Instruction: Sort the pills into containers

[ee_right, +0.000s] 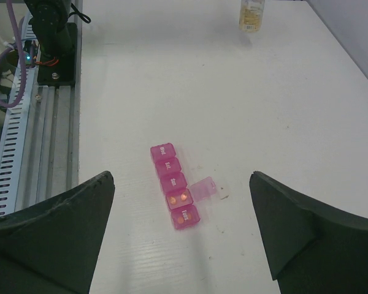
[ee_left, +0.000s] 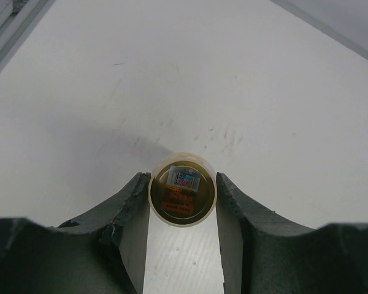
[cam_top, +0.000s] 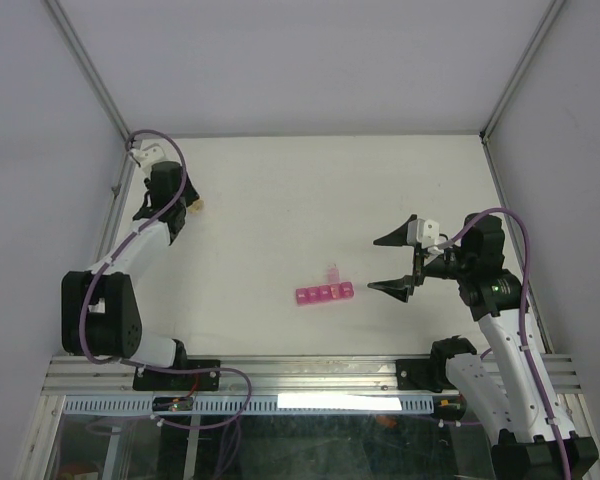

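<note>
Right wrist, containers ahead of spread fingers

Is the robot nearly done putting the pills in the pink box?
Not nearly, it seems. Done: one compartment of the pink pill box is open with two orange pills inside. In hand: the left pincer grips the amber bottle; the right pincer is open and empty. Left: four compartments are shut.

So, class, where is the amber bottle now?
In the top view the amber bottle is held far left above the table, between the left gripper's fingers, far from the magenta pill strip.
</note>
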`<move>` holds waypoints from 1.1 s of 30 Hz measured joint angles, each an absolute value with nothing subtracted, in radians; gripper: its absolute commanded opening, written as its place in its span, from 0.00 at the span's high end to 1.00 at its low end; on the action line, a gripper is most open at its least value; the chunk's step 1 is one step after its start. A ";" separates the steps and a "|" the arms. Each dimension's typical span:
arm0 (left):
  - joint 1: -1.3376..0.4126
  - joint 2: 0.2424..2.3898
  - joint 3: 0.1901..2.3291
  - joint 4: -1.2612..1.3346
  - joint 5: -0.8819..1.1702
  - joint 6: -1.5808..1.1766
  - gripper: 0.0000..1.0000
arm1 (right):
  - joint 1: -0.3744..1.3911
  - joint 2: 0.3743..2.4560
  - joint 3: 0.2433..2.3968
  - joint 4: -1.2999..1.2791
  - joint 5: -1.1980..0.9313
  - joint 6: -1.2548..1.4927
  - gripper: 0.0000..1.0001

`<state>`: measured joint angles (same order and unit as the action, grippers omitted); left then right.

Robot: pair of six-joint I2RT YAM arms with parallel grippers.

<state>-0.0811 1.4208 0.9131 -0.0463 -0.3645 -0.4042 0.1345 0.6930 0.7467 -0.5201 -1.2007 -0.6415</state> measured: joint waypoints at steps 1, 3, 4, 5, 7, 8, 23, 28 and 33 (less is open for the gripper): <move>-0.071 1.443 0.932 -0.057 -0.379 -0.403 0.99 | 0.134 0.693 0.747 -0.520 -1.201 -0.641 0.05; -0.058 1.493 0.974 -0.070 -0.393 -0.400 0.98 | 0.134 0.693 0.746 -0.520 -1.201 -0.641 0.05; -0.046 1.527 1.003 -0.080 -0.396 -0.400 0.98 | 0.134 0.693 0.746 -0.520 -1.201 -0.641 0.05; -0.031 1.567 1.040 -0.091 -0.398 -0.398 0.97 | 0.134 0.693 0.746 -0.520 -1.201 -0.641 0.05; -0.002 1.643 1.110 -0.106 -0.409 -0.398 0.96 | 0.134 0.693 0.746 -0.519 -1.201 -0.641 0.05; 0.010 1.683 1.148 -0.118 -0.418 -0.397 0.95 | 0.134 0.693 0.746 -0.519 -1.201 -0.641 0.05; 0.032 2.056 1.627 -0.354 -0.444 -0.391 0.21 | 0.128 0.694 0.743 -0.517 -1.193 -0.642 0.05; 0.032 2.069 1.676 -0.396 -0.400 -0.381 0.01 | 0.128 0.694 0.740 -0.517 -1.193 -0.643 0.05; 0.032 2.042 1.713 -0.410 -0.348 -0.381 0.01 | 0.128 0.694 0.740 -0.517 -1.193 -0.646 0.05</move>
<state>0.0319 2.0418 1.7126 -0.4103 -0.3481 -0.3813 0.1284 0.6945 0.7403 -0.5171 -1.1927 -0.6456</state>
